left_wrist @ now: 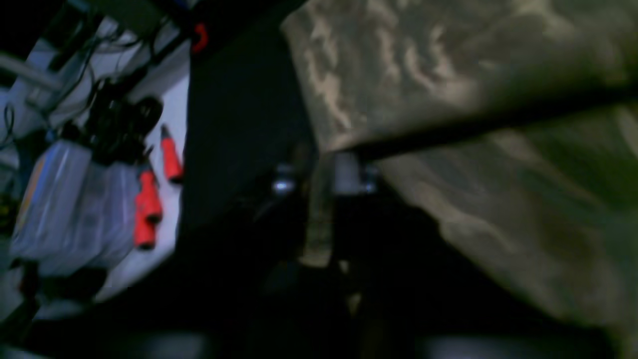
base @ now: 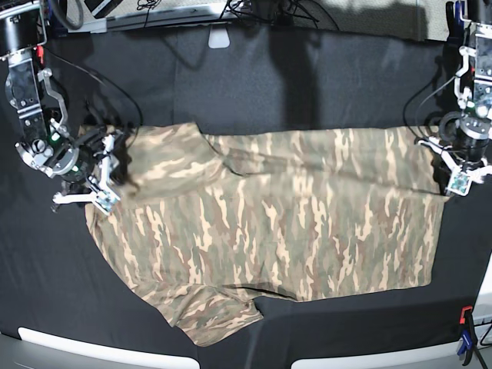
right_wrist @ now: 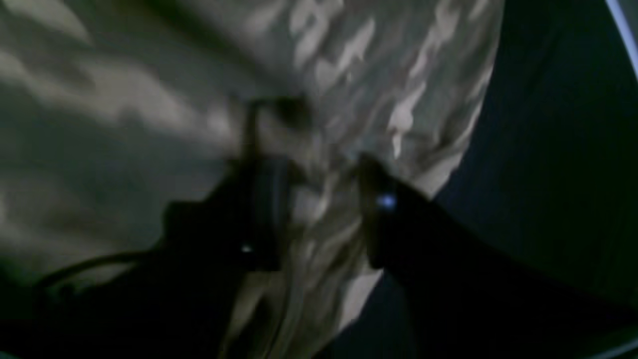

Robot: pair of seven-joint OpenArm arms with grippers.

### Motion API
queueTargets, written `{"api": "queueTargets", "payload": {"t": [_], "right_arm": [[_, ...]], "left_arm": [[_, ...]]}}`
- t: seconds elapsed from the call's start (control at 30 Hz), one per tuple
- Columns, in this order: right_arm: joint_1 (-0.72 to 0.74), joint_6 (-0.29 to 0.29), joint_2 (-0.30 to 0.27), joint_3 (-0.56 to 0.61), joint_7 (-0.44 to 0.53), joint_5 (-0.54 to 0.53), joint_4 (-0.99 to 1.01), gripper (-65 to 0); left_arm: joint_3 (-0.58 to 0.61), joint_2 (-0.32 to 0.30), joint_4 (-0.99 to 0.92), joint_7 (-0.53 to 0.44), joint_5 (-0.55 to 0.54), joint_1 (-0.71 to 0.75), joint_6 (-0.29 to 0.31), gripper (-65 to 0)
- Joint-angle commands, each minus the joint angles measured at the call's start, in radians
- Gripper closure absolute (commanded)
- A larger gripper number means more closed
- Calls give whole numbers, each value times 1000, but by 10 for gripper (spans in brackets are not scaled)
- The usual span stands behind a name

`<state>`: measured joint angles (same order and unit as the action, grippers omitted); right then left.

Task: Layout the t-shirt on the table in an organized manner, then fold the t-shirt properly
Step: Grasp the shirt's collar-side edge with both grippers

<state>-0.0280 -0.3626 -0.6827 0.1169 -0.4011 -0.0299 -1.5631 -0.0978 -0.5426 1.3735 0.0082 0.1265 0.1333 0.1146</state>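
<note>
Spanning the black desk (base: 254, 92) from one gripper to the other, the t-shirt (base: 284, 223) lies spread and mostly flat in the base view, one sleeve hanging toward the near edge; no brand, label or readable writing shows on the cloth, the arms or the surroundings in any view. Right gripper (base: 96, 181), at that view's left: it sits at the shirt's edge, jaws parted, camouflage fabric lying between and around them; the right wrist view (right_wrist: 319, 199) confirms the two dark fingers (right_wrist: 384, 219) standing apart with cloth bunched in the gap, though blur hides whether they pinch it. Left gripper (base: 459, 173), at the base view's right: it rests just at the shirt's opposite edge, its white jaws nearly shut; the left wrist view (left_wrist: 324, 179) shows a narrow strip of fabric running between the jaws, the grip itself too dark and smeared to judge. Surroundings: cables (base: 254, 11) and a pale panel (base: 219, 38) lie beyond the desk's far edge; a blue-and-red clamp (base: 466, 334) bites the near corner below the left gripper. Shown by the left wrist view alone: red-handled clamps (left_wrist: 149, 199) and tangled black wiring (left_wrist: 119, 124) on a pale surface beside the desk, outward of the jaws; the right wrist view adds only fabric and dark desk.
</note>
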Motion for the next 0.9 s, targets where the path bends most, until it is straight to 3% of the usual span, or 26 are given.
{"api": "queueTargets", "payload": {"t": [0.0, 0.03, 0.23, 0.33, 0.5, 0.6, 0.77, 0.87], "right_arm": [[20, 10, -18, -12, 15, -8, -12, -266], [20, 10, -19, -12, 11, -8, -12, -266], [19, 10, -19, -12, -62, -8, -66, -265], [18, 10, -19, -12, -113, -8, -124, -265], [-26, 11, -26, -12, -148, -8, -231, -265], [-64, 11, -26, -13, -162, -7, -274, -265], [-121, 11, -27, -13, -173, -7, -317, -265], [-144, 11, -26, -13, -185, -7, -340, -265]], "left_arm": [[-12, -21, 14, -24, -5, -12, -13, -226], [-12, -21, 14, -24, -4, -12, -13, -258], [-12, -24, 18, -16, 29, -11, -13, -260], [-12, -34, 35, 63, 58, -11, -14, -260], [-12, -114, 130, 188, 56, 35, -14, -260], [-12, -161, 220, 207, 56, 104, -3, -260], [-11, -187, 317, 181, 111, 246, 229, -249], [-12, -190, 317, 107, 224, 318, 283, -245]]}}
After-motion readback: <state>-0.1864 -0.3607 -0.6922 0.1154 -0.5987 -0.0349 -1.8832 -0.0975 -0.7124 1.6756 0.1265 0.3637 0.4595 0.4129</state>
